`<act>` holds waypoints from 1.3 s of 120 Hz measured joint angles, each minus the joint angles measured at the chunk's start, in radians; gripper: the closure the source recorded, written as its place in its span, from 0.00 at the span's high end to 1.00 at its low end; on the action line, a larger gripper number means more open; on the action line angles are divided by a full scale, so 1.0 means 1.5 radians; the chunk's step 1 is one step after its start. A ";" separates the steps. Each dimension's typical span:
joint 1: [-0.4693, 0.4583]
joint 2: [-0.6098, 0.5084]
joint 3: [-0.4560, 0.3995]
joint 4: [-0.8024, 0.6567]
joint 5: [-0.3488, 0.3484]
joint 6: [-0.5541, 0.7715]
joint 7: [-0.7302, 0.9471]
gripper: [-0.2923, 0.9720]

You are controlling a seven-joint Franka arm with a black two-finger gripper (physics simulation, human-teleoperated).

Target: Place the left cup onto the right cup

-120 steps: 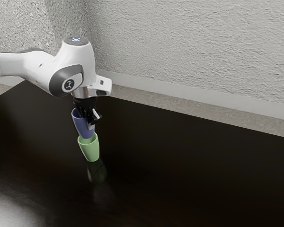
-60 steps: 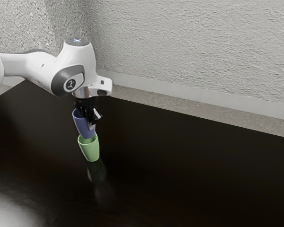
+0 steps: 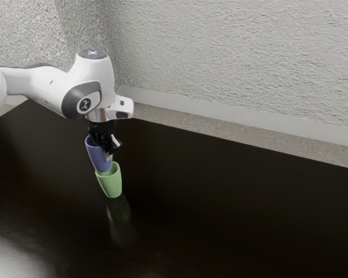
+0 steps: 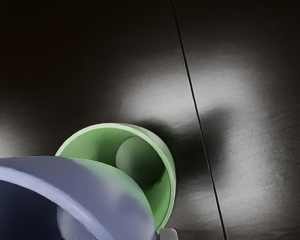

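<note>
A blue cup (image 3: 100,154) hangs tilted from my gripper (image 3: 107,145), which is shut on its rim. Its base sits in the mouth of a green cup (image 3: 111,182) standing on the dark table (image 3: 232,208). In the wrist view the blue cup (image 4: 65,200) looms large and blurred just under the hand, overlapping the open green cup (image 4: 140,160), whose inside bottom shows beside it.
A grey rough wall (image 3: 232,52) and a pale ledge (image 3: 249,130) run behind the table. A thin seam (image 4: 195,115) crosses the tabletop past the green cup. The white arm (image 3: 40,87) comes in from the exterior view's left.
My hand has shifted slightly toward the exterior view's left with the blue cup, whose base has sunk a little into the green cup.
</note>
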 joint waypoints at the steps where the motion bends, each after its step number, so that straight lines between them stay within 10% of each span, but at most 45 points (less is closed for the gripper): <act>1: 0.000 0.000 0.000 0.000 0.000 0.000 0.000 0.15; 94: 0.000 0.039 0.000 0.002 0.000 0.038 -0.003 0.16; 156: -0.003 -0.025 -0.003 0.091 -0.008 -0.029 0.002 0.68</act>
